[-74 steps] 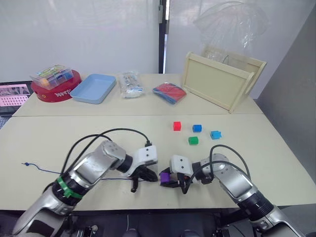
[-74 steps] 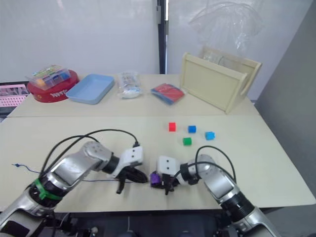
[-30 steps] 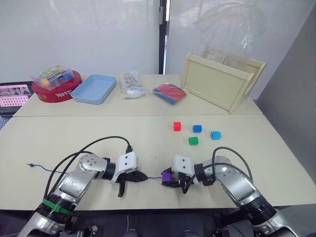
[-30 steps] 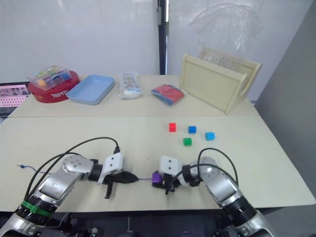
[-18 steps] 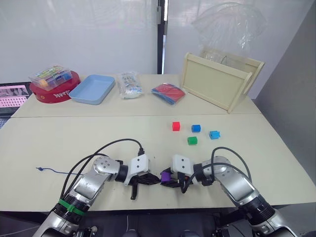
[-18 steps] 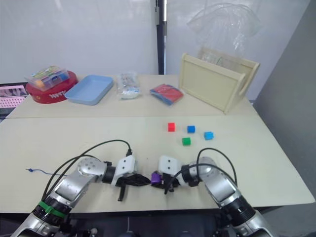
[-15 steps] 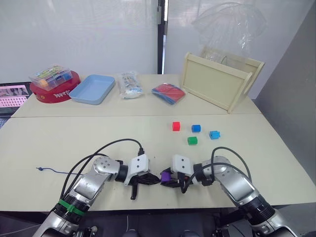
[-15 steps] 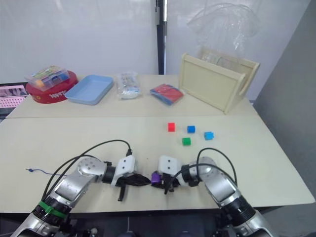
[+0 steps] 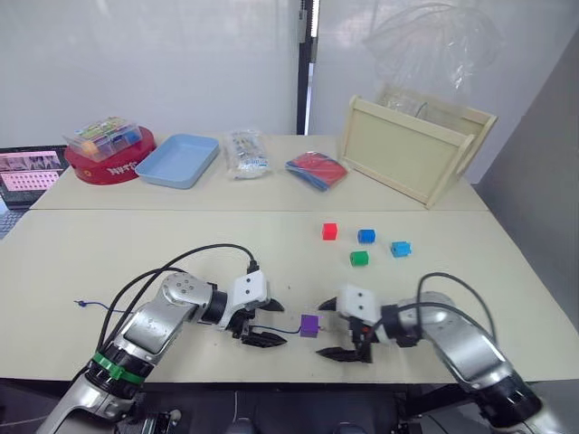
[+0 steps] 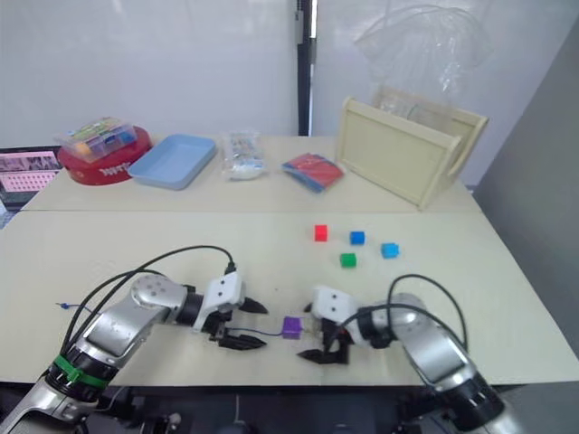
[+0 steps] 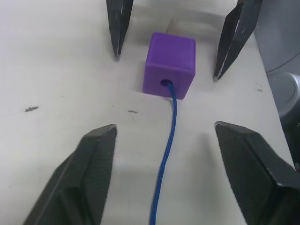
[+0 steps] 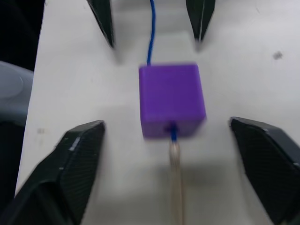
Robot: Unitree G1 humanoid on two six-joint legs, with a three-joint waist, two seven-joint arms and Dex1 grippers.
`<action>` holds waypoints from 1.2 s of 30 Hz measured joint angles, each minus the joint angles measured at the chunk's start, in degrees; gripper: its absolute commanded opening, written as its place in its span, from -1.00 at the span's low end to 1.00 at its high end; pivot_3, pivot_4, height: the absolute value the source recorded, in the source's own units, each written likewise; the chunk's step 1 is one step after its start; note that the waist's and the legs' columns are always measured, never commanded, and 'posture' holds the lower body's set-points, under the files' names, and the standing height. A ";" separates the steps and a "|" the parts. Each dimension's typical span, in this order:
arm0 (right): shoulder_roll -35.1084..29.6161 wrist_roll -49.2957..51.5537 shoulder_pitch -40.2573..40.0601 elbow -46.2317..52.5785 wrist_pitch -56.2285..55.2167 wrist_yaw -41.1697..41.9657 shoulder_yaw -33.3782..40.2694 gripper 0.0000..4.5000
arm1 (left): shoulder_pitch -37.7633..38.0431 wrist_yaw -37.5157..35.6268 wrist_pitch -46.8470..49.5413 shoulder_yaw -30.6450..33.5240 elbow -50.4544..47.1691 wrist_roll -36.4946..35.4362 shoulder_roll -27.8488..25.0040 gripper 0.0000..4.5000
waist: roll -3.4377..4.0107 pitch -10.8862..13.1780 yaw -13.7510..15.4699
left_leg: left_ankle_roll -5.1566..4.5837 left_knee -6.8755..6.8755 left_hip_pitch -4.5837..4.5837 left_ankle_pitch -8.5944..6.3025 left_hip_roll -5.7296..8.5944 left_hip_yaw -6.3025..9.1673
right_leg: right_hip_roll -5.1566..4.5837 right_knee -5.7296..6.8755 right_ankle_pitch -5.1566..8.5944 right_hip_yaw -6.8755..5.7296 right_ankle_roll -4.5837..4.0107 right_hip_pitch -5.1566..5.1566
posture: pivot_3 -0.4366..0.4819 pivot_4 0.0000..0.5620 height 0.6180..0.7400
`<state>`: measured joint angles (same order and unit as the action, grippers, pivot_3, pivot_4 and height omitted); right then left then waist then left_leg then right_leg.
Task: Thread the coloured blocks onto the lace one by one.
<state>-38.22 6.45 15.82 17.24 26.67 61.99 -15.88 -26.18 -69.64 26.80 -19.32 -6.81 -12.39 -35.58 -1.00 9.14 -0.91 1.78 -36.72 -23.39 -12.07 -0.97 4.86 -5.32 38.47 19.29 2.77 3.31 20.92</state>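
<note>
A purple block (image 9: 309, 325) lies on the table near its front edge, threaded on the dark blue lace (image 11: 166, 140). The lace's pale tip (image 12: 176, 187) pokes out of the block's right side. Its knotted end (image 9: 80, 304) lies far to the left. My left gripper (image 9: 271, 324) stands open just left of the block, astride the cord. Just right of the block my right gripper (image 9: 331, 331) is open too, touching nothing. Further back lie the red block (image 9: 329, 231), the blue block (image 9: 365, 236), the cyan block (image 9: 400, 249) and the green block (image 9: 359, 259).
Along the back stand a red tin (image 9: 109, 167) with a clear box of pieces on it, a blue tray (image 9: 178, 161), a plastic packet (image 9: 246, 154), a red-and-blue folded item (image 9: 317, 170) and a wooden crate (image 9: 416, 145). A laptop screen (image 9: 27, 172) sits far left.
Both grippers have opened. The right one has let go of the purple block and the left one of the lace. The block now rests on the table between them.
</note>
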 measured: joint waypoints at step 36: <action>-0.52 1.44 -9.12 1.22 -7.76 -9.66 3.38 -1.00 | -1.60 -1.19 -2.65 -3.53 4.77 1.79 1.63 -0.46 | -0.03 0.02 -0.44 | -0.01 0.00 0.20 0.00 -0.06 -0.01 | 0.06 -0.02 0.00 0.01 0.00 -0.17 | -0.05 -0.47 1.00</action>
<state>-38.73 7.89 6.70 18.46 18.91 52.33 -12.49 -27.78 -70.84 24.15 -22.85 -2.04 -10.60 -33.95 -1.03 9.16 -1.34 1.77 -36.72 -23.19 -12.07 -1.03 4.85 -5.25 38.45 19.29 2.78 3.30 20.75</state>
